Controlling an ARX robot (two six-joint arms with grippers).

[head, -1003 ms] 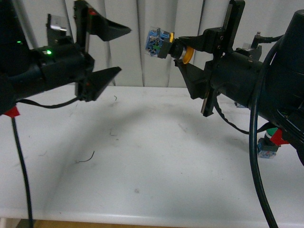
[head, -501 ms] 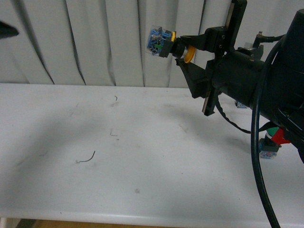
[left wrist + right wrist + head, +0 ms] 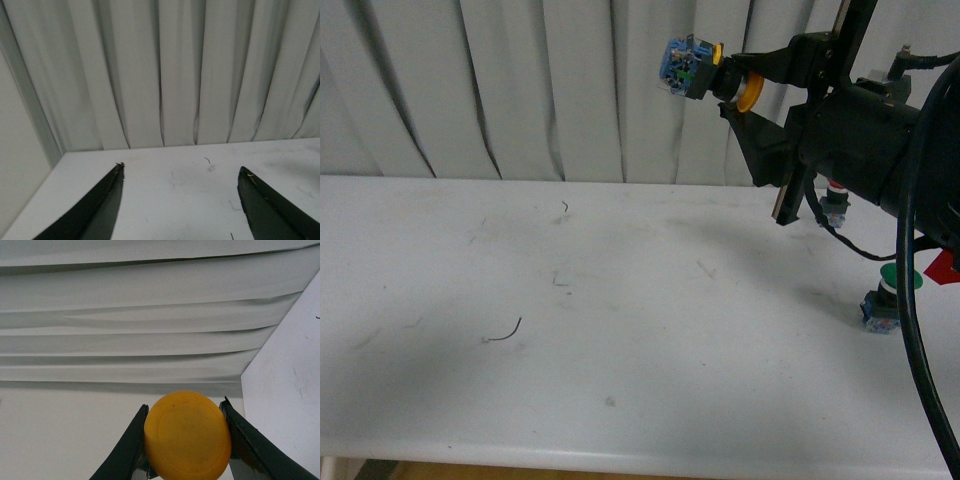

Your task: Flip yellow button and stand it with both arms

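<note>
High over the back of the white table (image 3: 620,300), my right gripper (image 3: 728,82) is shut on the yellow button (image 3: 700,72). The button lies sideways, its yellow cap (image 3: 752,90) toward the arm and its blue-grey contact block (image 3: 678,66) pointing left. In the right wrist view the yellow cap (image 3: 187,436) fills the gap between the two black fingers of the right gripper (image 3: 184,404). My left gripper (image 3: 180,170) is open above bare table, with nothing between its fingers. The left arm is out of the front view.
A green-capped button (image 3: 887,295) stands on the table at the right, below the right arm. A red-capped button (image 3: 835,205) shows partly behind that arm. Grey curtains (image 3: 520,90) hang along the table's back edge. A thin wire scrap (image 3: 505,332) lies left of centre.
The left arm has pulled out of the front view to the left. My right gripper has risen and shifted right, still holding the yellow button.
</note>
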